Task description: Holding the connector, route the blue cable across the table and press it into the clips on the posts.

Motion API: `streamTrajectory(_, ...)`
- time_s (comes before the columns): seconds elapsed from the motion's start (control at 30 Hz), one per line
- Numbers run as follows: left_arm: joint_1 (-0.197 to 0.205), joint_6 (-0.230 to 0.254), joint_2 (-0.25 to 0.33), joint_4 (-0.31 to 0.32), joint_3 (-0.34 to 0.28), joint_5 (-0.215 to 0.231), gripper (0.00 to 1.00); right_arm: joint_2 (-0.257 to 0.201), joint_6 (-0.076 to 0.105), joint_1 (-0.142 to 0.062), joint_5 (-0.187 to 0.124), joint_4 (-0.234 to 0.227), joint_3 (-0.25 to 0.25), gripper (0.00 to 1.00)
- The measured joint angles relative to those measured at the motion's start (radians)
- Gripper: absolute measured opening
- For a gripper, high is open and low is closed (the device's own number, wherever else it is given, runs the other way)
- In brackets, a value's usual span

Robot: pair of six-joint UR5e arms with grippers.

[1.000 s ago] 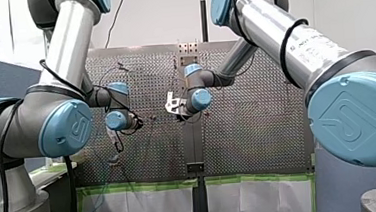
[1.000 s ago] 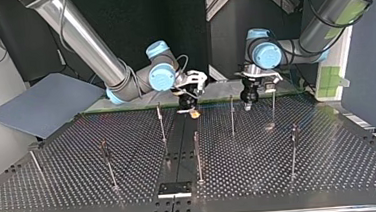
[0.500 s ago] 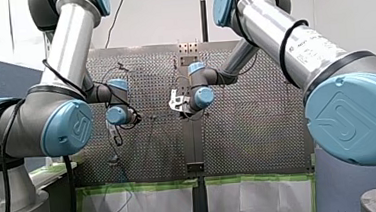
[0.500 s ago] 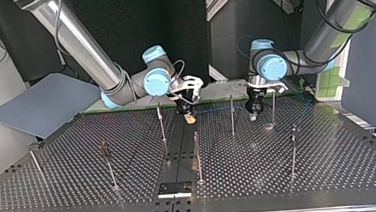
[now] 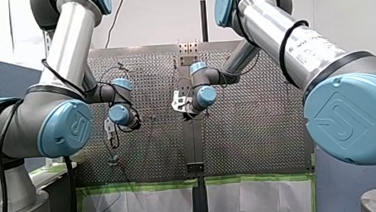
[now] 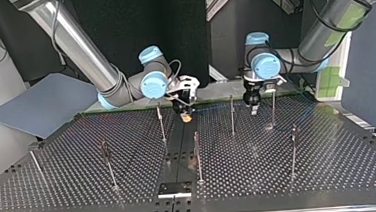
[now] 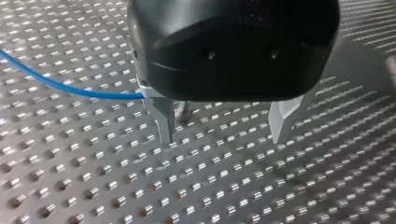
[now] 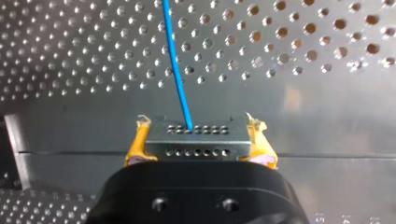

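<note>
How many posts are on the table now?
7, by the top view: three posts far, three nearer, one at its left edge. Some may be hidden.

- Desk (image 6: pixel 330 166): dark metal, perforated all over, with a plain strip (image 6: pixel 179 146) without holes running down its middle in the top view.
- Posts (image 6: pixel 197 158): seven thin metal ones stand upright on the desk, well apart from each other.
- Plate (image 6: pixel 174 189): small and black, lying flat on the strip at the top view's near edge.
</note>
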Motion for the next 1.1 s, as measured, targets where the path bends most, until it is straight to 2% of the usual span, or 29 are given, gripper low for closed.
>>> streamTrajectory(0.2,-0.027,0.042,0.036,-0.056,-0.042,-0.02,1.0,0.0,-0.014,-0.009,0.004,0.018,0.0,0.0)
streamTrajectory(0.4,-0.04,0.044,0.069,-0.098,-0.078,-0.029,1.0,0.0,-0.025,-0.015,0.005,0.024,0.0,0.0)
streamTrajectory(0.63,-0.076,-0.002,0.123,-0.064,-0.131,-0.031,1.0,0.0,-0.037,-0.016,0.005,0.029,0.0,0.0)
streamTrajectory(0.87,-0.117,-0.008,0.181,-0.067,-0.189,-0.029,1.0,-0.001,-0.044,-0.018,0.005,0.03,0.0,0.0)
streamTrajectory(1.1,-0.178,-0.051,0.246,-0.02,-0.194,-0.063,1.0,-0.003,-0.046,-0.02,0.004,0.029,0.0,0.0)
